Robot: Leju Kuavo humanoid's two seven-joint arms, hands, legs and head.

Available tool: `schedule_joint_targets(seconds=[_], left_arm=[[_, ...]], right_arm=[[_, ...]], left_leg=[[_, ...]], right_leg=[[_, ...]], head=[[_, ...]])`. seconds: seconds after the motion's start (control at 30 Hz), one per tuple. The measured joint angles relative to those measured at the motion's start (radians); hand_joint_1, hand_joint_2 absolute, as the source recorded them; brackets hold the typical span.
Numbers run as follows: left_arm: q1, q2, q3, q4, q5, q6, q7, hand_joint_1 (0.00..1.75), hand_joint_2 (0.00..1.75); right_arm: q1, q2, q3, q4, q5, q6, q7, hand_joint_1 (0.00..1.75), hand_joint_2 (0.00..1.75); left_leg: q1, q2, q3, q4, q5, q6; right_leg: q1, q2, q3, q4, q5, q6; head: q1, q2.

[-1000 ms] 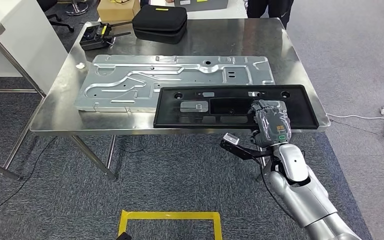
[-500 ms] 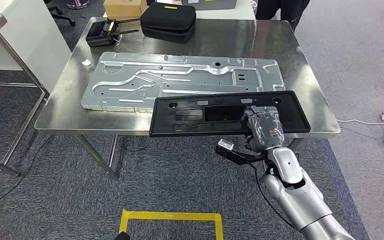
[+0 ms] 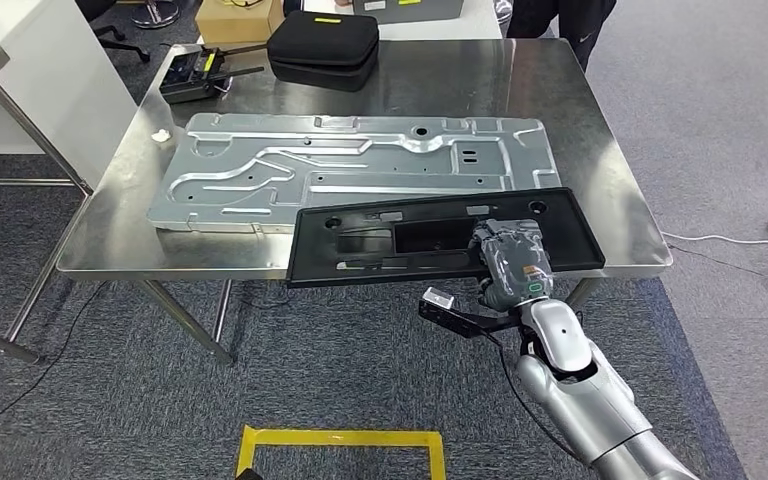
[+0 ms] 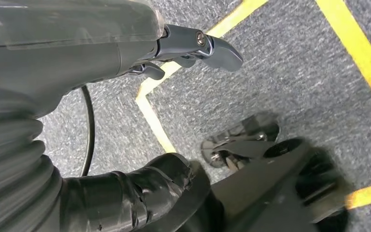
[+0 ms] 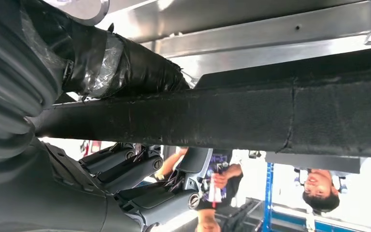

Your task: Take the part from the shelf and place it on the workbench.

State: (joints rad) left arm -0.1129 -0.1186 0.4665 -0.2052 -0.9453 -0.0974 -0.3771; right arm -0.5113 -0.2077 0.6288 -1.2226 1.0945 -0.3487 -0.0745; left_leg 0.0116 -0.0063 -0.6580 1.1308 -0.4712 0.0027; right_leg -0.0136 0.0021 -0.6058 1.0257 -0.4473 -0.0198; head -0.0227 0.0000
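Black part (image 3: 430, 240) has shifted left, gripped by right hand (image 3: 511, 258).

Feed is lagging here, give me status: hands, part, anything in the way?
Right robot hand grips black part at its near edge. Left robot hand hangs empty over the floor. Part overhangs workbench front, beside silver panel; nothing blocking.
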Motion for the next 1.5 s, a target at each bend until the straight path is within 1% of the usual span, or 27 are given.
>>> schedule_joint_targets(seconds=[0.07, 0.2, 0.27, 0.33, 0.37, 0.4, 0.43, 0.5, 0.53, 0.6, 0.63, 0.7, 0.77, 0.83, 0.87, 0.9, 0.93, 1.0, 1.07, 1.13, 1.23, 1.3, 1.37, 1.4, 1.43, 1.47, 1.5], left_arm=[[-0.003, 0.001, 0.000, 0.000, -0.003, -0.001, -0.001, 0.00, 1.75], [-0.003, 0.000, 0.000, 0.000, -0.008, -0.003, 0.000, 0.00, 1.75], [-0.006, -0.001, 0.000, 0.000, -0.010, -0.003, 0.001, 0.00, 1.75], [-0.008, -0.002, -0.001, 0.000, -0.015, -0.003, 0.006, 0.00, 1.75], [-0.009, -0.002, -0.001, 0.000, -0.017, -0.003, 0.010, 0.00, 1.75], [-0.009, -0.002, -0.002, 0.000, -0.019, -0.003, 0.013, 0.00, 1.75], [-0.009, -0.002, -0.002, 0.000, -0.020, -0.003, 0.016, 0.00, 1.75], [-0.010, -0.004, -0.003, 0.000, -0.021, -0.003, 0.018, 0.00, 1.75], [-0.011, -0.005, -0.003, 0.000, -0.022, -0.003, 0.018, 0.00, 1.75], [-0.012, -0.008, -0.003, 0.000, -0.022, -0.003, 0.019, 0.00, 1.75], [-0.013, -0.008, -0.003, 0.000, -0.022, -0.003, 0.019, 0.00, 1.75], [-0.014, -0.008, -0.003, 0.000, -0.021, -0.003, 0.019, 0.00, 1.75], [-0.014, -0.008, -0.003, 0.000, -0.021, -0.003, 0.019, 0.00, 1.75], [-0.014, -0.008, -0.003, 0.000, -0.021, -0.002, 0.019, 0.00, 1.75], [-0.013, -0.009, -0.003, 0.000, -0.021, -0.003, 0.019, 0.00, 1.75], [-0.013, -0.009, -0.003, 0.000, -0.021, -0.003, 0.019, 0.00, 1.75], [-0.013, -0.009, -0.003, 0.000, -0.021, -0.003, 0.019, 0.00, 1.75], [-0.013, -0.009, -0.003, 0.000, -0.021, -0.003, 0.019, 0.00, 1.75], [-0.015, -0.009, -0.003, 0.000, -0.022, -0.003, 0.018, 0.00, 1.75], [-0.015, -0.009, -0.004, 0.000, -0.022, -0.003, 0.018, 0.00, 1.75], [-0.014, -0.010, -0.004, 0.000, -0.023, -0.003, 0.018, 0.00, 1.75], [-0.015, -0.010, -0.004, 0.000, -0.023, -0.003, 0.017, 0.00, 1.75], [-0.015, -0.010, -0.004, 0.000, -0.024, -0.003, 0.017, 0.00, 1.75], [-0.015, -0.011, -0.004, 0.000, -0.025, -0.003, 0.017, 0.00, 1.75], [-0.014, -0.011, -0.004, 0.000, -0.025, -0.003, 0.017, 0.00, 1.75], [-0.013, -0.011, -0.004, 0.000, -0.026, -0.003, 0.017, 0.00, 1.75], [-0.013, -0.011, -0.004, 0.000, -0.025, -0.003, 0.017, 0.00, 1.75]], right_arm=[[-0.001, 0.004, 0.001, 0.004, 0.002, 0.000, 0.000, 1.75, 1.75], [-0.001, 0.006, 0.005, 0.010, 0.003, -0.001, 0.000, 1.75, 1.75], [-0.001, 0.006, 0.006, 0.012, 0.002, -0.002, 0.000, 1.75, 1.75], [0.005, 0.006, 0.007, 0.016, -0.002, -0.003, 0.000, 1.75, 1.75], [0.010, 0.005, 0.008, 0.019, -0.004, -0.003, -0.001, 1.75, 1.75], [0.015, 0.005, 0.008, 0.022, -0.006, -0.003, -0.002, 1.75, 1.75], [0.019, 0.005, 0.009, 0.026, -0.008, -0.004, -0.003, 1.75, 1.75], [0.021, 0.005, 0.009, 0.031, -0.011, -0.004, -0.005, 1.75, 1.75], [0.019, 0.005, 0.009, 0.031, -0.011, -0.004, -0.005, 1.75, 1.75], [0.017, 0.005, 0.009, 0.033, -0.011, -0.004, -0.006, 1.75, 1.75], [0.017, 0.005, 0.010, 0.034, -0.011, -0.004, -0.006, 1.75, 1.75], [0.018, 0.005, 0.010, 0.036, -0.011, -0.005, -0.006, 1.75, 1.75], [0.016, 0.005, 0.010, 0.036, -0.011, -0.005, -0.006, 1.75, 1.75], [0.017, 0.005, 0.010, 0.036, -0.011, -0.006, -0.006, 1.75, 1.75], [0.018, 0.005, 0.011, 0.037, -0.011, -0.006, -0.007, 1.75, 1.75], [0.020, 0.005, 0.011, 0.039, -0.011, -0.006, -0.007, 1.75, 1.75], [0.021, 0.005, 0.011, 0.041, -0.011, -0.006, -0.006, 1.75, 1.75], [0.023, 0.005, 0.011, 0.043, -0.011, -0.006, -0.007, 1.75, 1.75], [0.023, 0.005, 0.011, 0.044, -0.011, -0.007, -0.007, 1.75, 1.75], [0.022, 0.005, 0.011, 0.044, -0.011, -0.008, -0.007, 1.75, 1.75], [0.022, 0.005, 0.011, 0.044, -0.011, -0.008, -0.008, 1.75, 1.75], [0.020, 0.005, 0.011, 0.044, -0.011, -0.009, -0.008, 1.75, 1.75], [0.021, 0.005, 0.011, 0.044, -0.011, -0.014, -0.008, 1.75, 1.75], [0.022, 0.004, 0.011, 0.044, -0.012, -0.018, -0.008, 1.75, 1.75], [0.022, 0.003, 0.010, 0.043, -0.012, -0.021, -0.008, 1.75, 1.75], [0.021, 0.001, 0.010, 0.041, -0.013, -0.022, -0.007, 1.75, 1.75], [0.017, -0.003, 0.008, 0.035, -0.015, -0.022, -0.006, 1.75, 1.75]], left_leg=[[-0.003, -0.001, 0.041, -0.090, 0.031, 0.006], [-0.003, -0.001, 0.048, -0.109, 0.036, 0.025], [0.001, 0.000, 0.051, -0.117, 0.040, 0.036], [-0.001, 0.001, 0.051, -0.117, 0.039, 0.041], [-0.002, 0.000, 0.051, -0.116, 0.038, 0.043], [-0.002, 0.000, 0.052, -0.115, 0.037, 0.043], [-0.002, -0.001, 0.052, -0.113, 0.036, 0.043], [-0.003, -0.002, 0.054, -0.110, 0.032, 0.041], [-0.005, -0.002, 0.053, -0.108, 0.030, 0.038], [-0.007, -0.001, 0.052, -0.108, 0.029, 0.030], [-0.008, -0.001, 0.051, -0.108, 0.030, 0.026], [-0.008, 0.000, 0.050, -0.103, 0.022, 0.016], [-0.007, 0.000, 0.025, -0.044, -0.017, 0.007], [-0.003, 0.000, -0.033, 0.083, -0.079, -0.001], [-0.001, 0.001, -0.062, 0.142, -0.099, -0.004], [0.000, 0.001, -0.078, 0.170, -0.100, -0.007], [0.002, 0.001, -0.075, 0.161, -0.082, -0.008], [0.004, 0.001, -0.018, 0.037, -0.012, -0.007], [0.001, 0.001, 0.038, -0.076, 0.024, 0.000], [-0.002, 0.000, 0.051, -0.100, 0.021, 0.008], [0.000, -0.001, 0.057, -0.109, 0.024, 0.028], [0.002, 0.000, 0.063, -0.114, 0.023, 0.039], [0.000, 0.000, 0.066, -0.114, 0.018, 0.045], [-0.001, -0.001, 0.069, -0.113, 0.015, 0.046], [-0.002, -0.002, 0.074, -0.113, 0.010, 0.046], [-0.002, -0.003, 0.082, -0.112, 0.005, 0.045], [-0.002, -0.004, 0.092, -0.112, -0.002, 0.043]], right_leg=[[0.004, 0.000, -0.001, 0.005, -0.005, 0.009], [0.003, -0.001, -0.005, 0.012, -0.013, 0.029], [0.001, -0.001, -0.036, 0.081, -0.058, 0.038], [0.000, -0.001, -0.096, 0.211, -0.118, 0.043], [0.000, -0.001, -0.121, 0.261, -0.133, 0.045], [0.000, -0.001, -0.132, 0.279, -0.128, 0.045], [0.000, -0.001, -0.123, 0.257, -0.105, 0.043], [0.002, -0.002, -0.064, 0.128, -0.037, 0.033], [0.005, -0.002, -0.034, 0.065, -0.014, 0.027], [0.011, -0.002, -0.006, 0.006, -0.002, 0.020], [0.013, -0.002, -0.004, 0.003, -0.003, 0.018], [0.007, -0.002, 0.000, -0.005, 0.001, 0.009], [0.000, -0.004, 0.007, -0.015, 0.005, -0.002], [0.000, -0.005, 0.008, -0.015, 0.005, -0.008], [0.000, -0.005, 0.008, -0.015, 0.004, -0.008], [0.000, -0.004, 0.008, -0.014, 0.003, -0.007], [0.000, -0.004, 0.009, -0.012, 0.001, -0.006], [-0.001, -0.002, 0.012, -0.006, -0.007, -0.001], [0.002, -0.001, 0.011, 0.002, -0.014, 0.009], [0.006, -0.001, 0.011, 0.004, -0.016, 0.019], [0.002, -0.001, 0.005, 0.020, -0.030, 0.035], [0.000, -0.002, -0.041, 0.110, -0.075, 0.044], [0.000, -0.002, -0.117, 0.244, -0.123, 0.048], [0.000, -0.002, -0.143, 0.282, -0.125, 0.048], [0.000, -0.002, -0.152, 0.285, -0.106, 0.046], [0.000, -0.002, -0.139, 0.243, -0.068, 0.043], [0.001, -0.002, -0.110, 0.173, -0.022, 0.038]], head=[[0.000, 0.000], [0.001, 0.000], [0.001, 0.000], [0.001, 0.000], [0.001, 0.000], [0.001, 0.000], [0.001, 0.000], [0.001, 0.000], [0.001, 0.000], [0.001, 0.000], [0.001, 0.000], [0.001, 0.000], [0.000, 0.000], [0.000, 0.000], [0.000, 0.000], [0.000, 0.000], [0.000, 0.000], [0.000, 0.000], [0.000, 0.000], [0.001, 0.000], [0.001, 0.000], [0.001, 0.000], [0.001, 0.000], [0.001, 0.000], [0.001, 0.000], [0.001, 0.000], [0.001, 0.000]])
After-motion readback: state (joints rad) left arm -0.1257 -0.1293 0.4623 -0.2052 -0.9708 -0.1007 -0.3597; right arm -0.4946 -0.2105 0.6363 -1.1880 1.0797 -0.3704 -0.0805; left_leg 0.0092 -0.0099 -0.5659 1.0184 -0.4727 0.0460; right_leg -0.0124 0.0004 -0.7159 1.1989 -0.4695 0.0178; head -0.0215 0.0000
